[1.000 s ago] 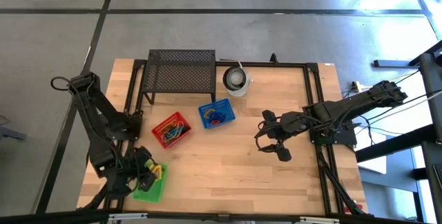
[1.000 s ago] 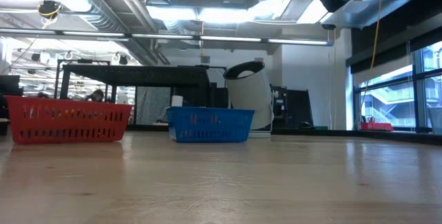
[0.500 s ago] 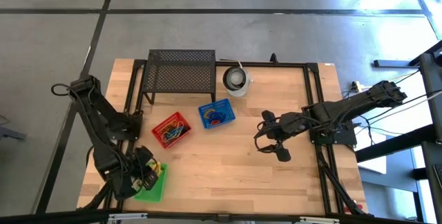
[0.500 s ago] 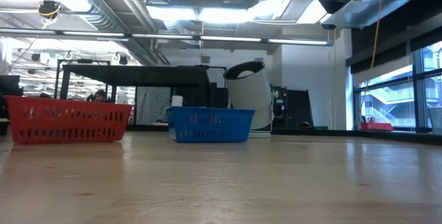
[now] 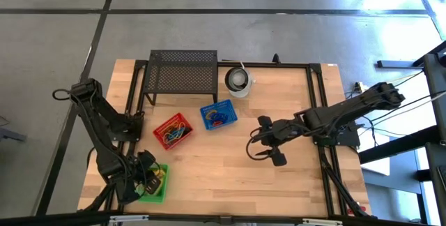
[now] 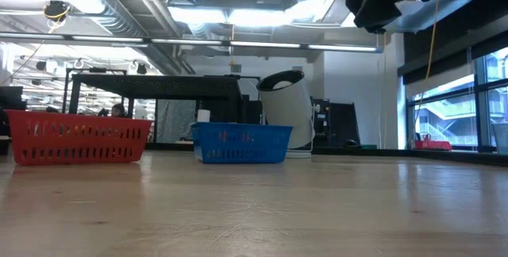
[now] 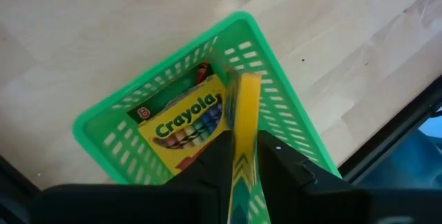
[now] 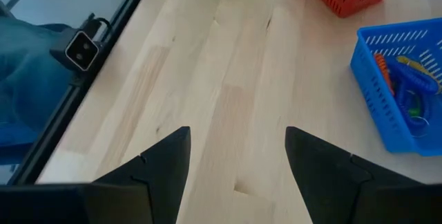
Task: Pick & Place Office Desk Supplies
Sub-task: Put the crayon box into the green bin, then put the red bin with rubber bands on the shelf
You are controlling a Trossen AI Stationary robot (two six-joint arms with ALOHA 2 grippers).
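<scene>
Lower now: edge-up crayon box (image 7: 243,141)

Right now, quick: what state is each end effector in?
Left end effector: closed on a crayon box standing on edge over the green basket.
Right end effector: open, empty.

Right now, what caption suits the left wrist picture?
Left gripper pinching an upright yellow crayon box over a green plastic basket.

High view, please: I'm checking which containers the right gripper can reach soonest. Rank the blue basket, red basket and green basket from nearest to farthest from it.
Measured from the right gripper, over the table's right half:
1. Blue basket, mid-table, below the white cup.
2. Red basket, just left of the blue one.
3. Green basket, front left corner, under the left gripper.
</scene>
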